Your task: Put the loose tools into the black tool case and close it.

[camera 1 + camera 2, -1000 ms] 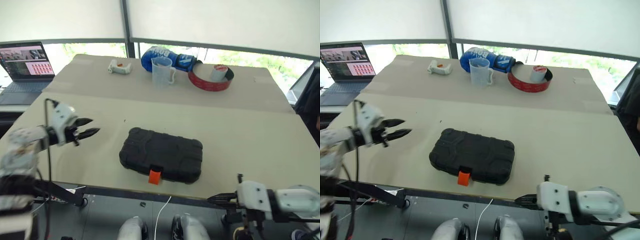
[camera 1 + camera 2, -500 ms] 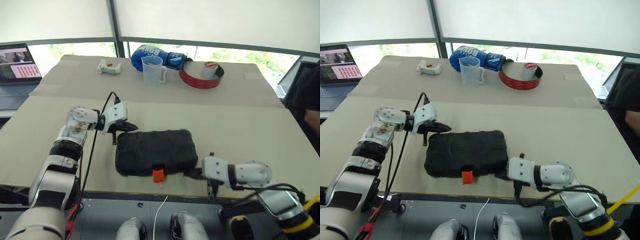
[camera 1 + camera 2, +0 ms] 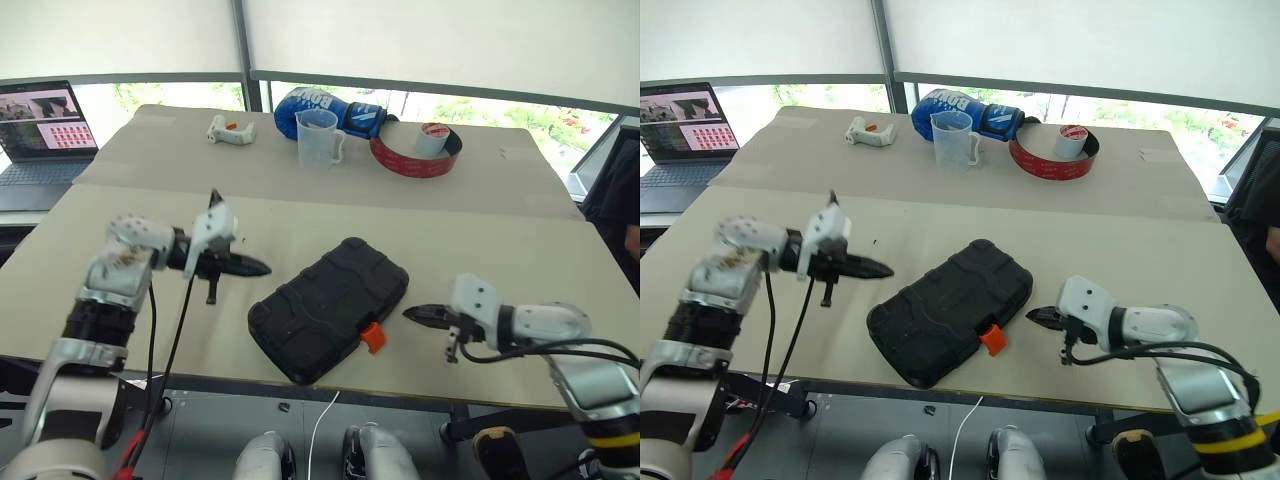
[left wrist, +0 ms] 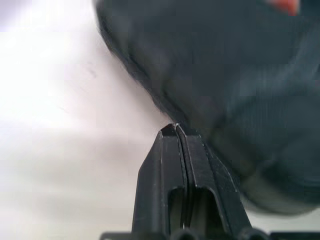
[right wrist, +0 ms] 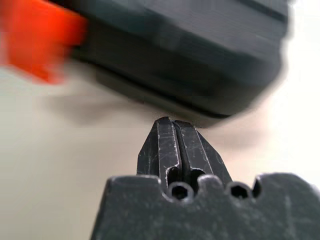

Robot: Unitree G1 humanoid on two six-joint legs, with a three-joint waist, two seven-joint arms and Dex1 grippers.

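The black tool case [image 3: 330,308] lies closed and slantwise near the table's front edge, its orange latch [image 3: 373,337] facing the front right. My left gripper [image 3: 255,268] is shut and empty, pointing at the case's left side from a short way off. Shut and empty as well, my right gripper [image 3: 413,313] points at the latch side, just right of it. In the left wrist view the shut fingertips [image 4: 175,132] sit before the case's rounded edge [image 4: 225,75]. The right wrist view has the case [image 5: 190,45] and latch [image 5: 40,40] close ahead. The loose tools are out of view.
At the table's far side stand a blue boxing glove [image 3: 325,108], a clear measuring cup [image 3: 318,135], a big red tape roll [image 3: 415,155] and a small white object [image 3: 230,130]. A laptop [image 3: 40,110] is at the far left. A person's dark sleeve [image 3: 620,190] is at the right edge.
The case has turned from square-on to slantwise, its latch swinging right. My left gripper went from open to shut. My right gripper rose from below the table edge to beside the case.
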